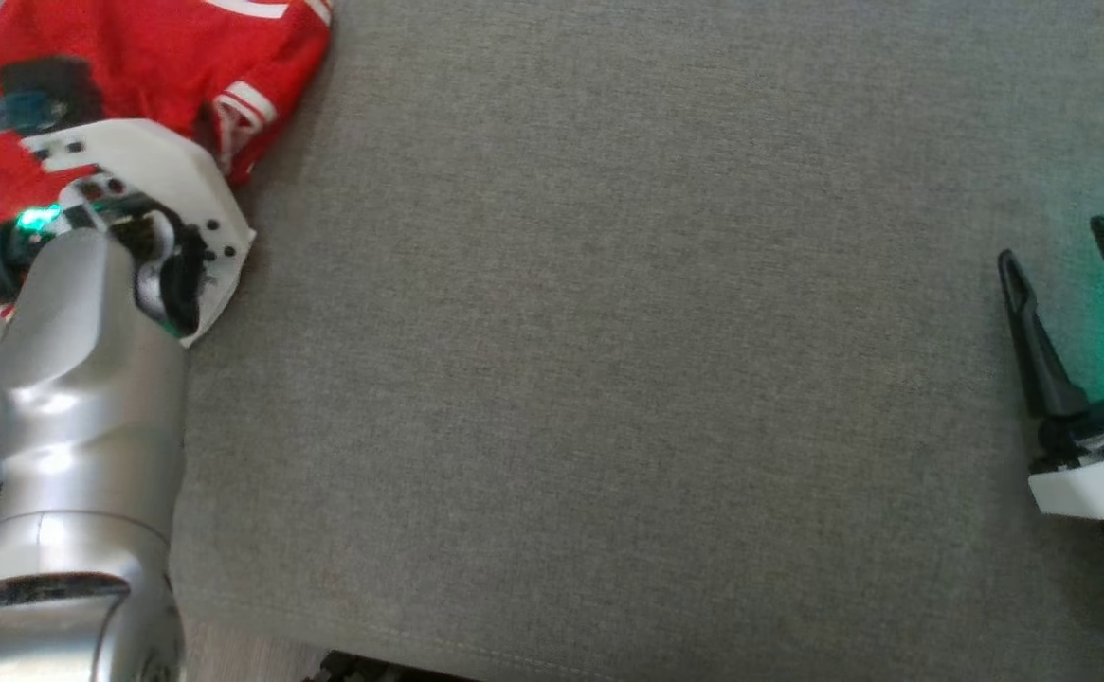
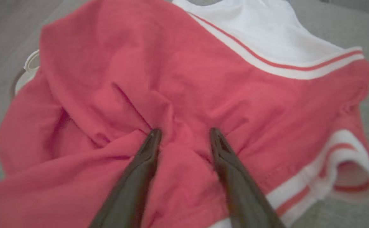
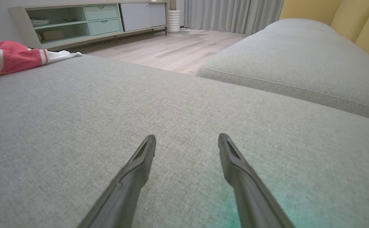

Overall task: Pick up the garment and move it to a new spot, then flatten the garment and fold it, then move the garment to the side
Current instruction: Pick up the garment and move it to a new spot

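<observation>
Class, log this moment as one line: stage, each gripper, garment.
stage: pickup not yet done | left gripper: open, tips at red garment | right gripper: open, over grey cushion | garment: crumpled

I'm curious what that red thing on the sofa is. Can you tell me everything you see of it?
The garment is a red shirt of soft, knit-looking cloth, with a white panel and red-and-white striped sleeve cuffs. It lies crumpled and wrinkled at the far left of the grey sofa cushion. The open left gripper appears to press its tips into a bunched fold.
</observation>
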### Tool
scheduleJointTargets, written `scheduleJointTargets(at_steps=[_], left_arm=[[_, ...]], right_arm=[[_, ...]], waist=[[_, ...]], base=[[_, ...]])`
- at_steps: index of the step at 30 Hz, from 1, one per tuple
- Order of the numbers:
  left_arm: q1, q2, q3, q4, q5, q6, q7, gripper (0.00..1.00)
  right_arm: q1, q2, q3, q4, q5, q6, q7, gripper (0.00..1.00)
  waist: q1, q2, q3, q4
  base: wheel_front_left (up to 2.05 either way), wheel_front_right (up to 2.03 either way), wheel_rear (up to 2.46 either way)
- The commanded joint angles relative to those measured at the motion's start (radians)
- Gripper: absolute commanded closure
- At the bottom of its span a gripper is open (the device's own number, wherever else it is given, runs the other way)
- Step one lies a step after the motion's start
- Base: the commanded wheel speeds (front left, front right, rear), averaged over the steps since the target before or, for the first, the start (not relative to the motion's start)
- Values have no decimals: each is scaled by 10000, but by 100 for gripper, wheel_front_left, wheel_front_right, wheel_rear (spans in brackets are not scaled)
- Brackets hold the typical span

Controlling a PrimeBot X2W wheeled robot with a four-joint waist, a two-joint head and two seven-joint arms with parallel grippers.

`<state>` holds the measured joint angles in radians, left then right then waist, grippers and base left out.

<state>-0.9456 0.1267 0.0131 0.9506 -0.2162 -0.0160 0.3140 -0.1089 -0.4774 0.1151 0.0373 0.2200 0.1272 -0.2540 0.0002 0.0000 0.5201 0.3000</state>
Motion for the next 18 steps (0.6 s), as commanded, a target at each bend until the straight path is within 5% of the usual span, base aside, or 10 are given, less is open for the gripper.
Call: scheduleJointTargets(at_steps=[1, 2, 10, 18], left_arm=[[-139, 489, 537, 67, -333, -23, -151, 70], [-141, 535, 627, 265, -441, -84, -277, 100], [-422, 1112, 662, 742, -579, -673, -2194, 100], [-635, 1909, -113, 202, -131, -1045, -3303, 100]], right_arm=[[-3, -191, 101, -206, 34, 35, -78, 0], [-30, -135, 107, -222, 53, 35, -78, 0], [-170, 415, 206, 14, 64, 35, -78, 0], [-311, 1539, 700, 526, 79, 35, -78, 0]], waist=[[-2, 0, 20, -101], [-2, 0, 3, -149], [-2, 0, -659, -550], [-2, 0, -2254, -1636]], base=[[0, 0, 0], [0, 0, 0], [0, 0, 0], [0, 0, 0]])
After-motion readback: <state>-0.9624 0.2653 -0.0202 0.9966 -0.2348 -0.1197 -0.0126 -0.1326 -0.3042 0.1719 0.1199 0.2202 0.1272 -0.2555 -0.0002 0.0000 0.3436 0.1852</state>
